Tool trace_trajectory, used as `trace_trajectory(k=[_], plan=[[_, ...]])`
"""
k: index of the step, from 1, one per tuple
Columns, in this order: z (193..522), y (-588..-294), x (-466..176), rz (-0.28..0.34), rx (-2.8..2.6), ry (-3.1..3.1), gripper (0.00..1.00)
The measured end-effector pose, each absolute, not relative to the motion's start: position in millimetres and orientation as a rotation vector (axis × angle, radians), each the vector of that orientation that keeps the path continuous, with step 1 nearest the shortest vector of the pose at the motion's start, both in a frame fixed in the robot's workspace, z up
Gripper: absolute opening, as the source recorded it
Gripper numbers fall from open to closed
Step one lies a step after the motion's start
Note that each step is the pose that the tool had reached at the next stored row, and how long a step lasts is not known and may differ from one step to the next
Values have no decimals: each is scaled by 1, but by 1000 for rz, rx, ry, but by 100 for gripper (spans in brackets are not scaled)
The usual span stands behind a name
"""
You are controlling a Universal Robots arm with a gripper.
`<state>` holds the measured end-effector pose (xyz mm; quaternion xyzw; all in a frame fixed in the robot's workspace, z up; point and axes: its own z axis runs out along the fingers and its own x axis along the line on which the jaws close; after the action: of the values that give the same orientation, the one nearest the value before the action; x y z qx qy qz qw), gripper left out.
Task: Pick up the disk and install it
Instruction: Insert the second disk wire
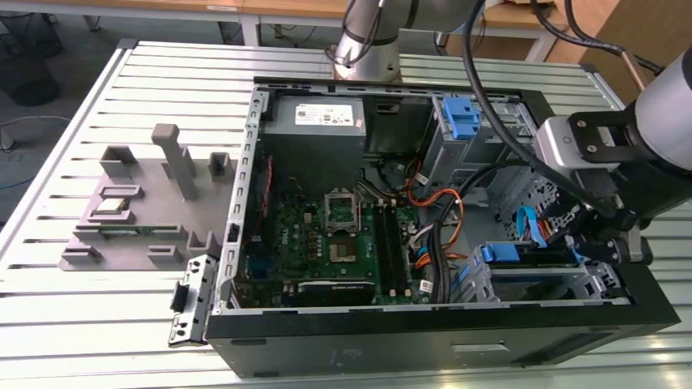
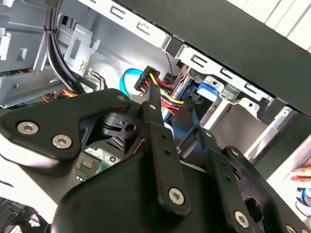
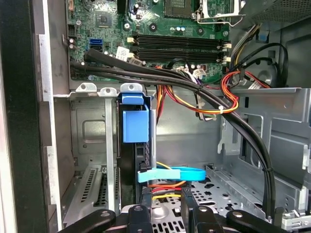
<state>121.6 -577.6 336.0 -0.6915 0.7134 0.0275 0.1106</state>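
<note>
- exterior view: open computer case (image 1: 433, 340) lying on a slatted metal table (image 1: 130, 308); grey box (image 1: 316, 116) with a white sticker, print too small to read.
- disk (image 1: 527, 254): in the drive bay at the case's exterior-view right, blue bracket edge showing.
- gripper (image 1: 605, 235): beside the disk; part open.
- first wrist view: blue latch (image 3: 135, 121), green board (image 3: 160, 34).

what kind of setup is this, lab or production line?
Looks like a robotics lab bench, not a line: an open desktop PC case lies alone on a slotted aluminium table, beside a grey parts fixture, with desks behind. The gripper is down in the drive bay.
</note>
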Motion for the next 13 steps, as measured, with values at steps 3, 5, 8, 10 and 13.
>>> trace_trajectory(k=[3,5,8,10,13], plan=[[343,-578,122,82,-2032,2096,37],[348,-578,122,82,-2032,2096,37],[357,-578,122,82,-2032,2097,37],[361,-578,122,82,-2032,2097,37],[361,-578,122,81,-2033,2097,37]])
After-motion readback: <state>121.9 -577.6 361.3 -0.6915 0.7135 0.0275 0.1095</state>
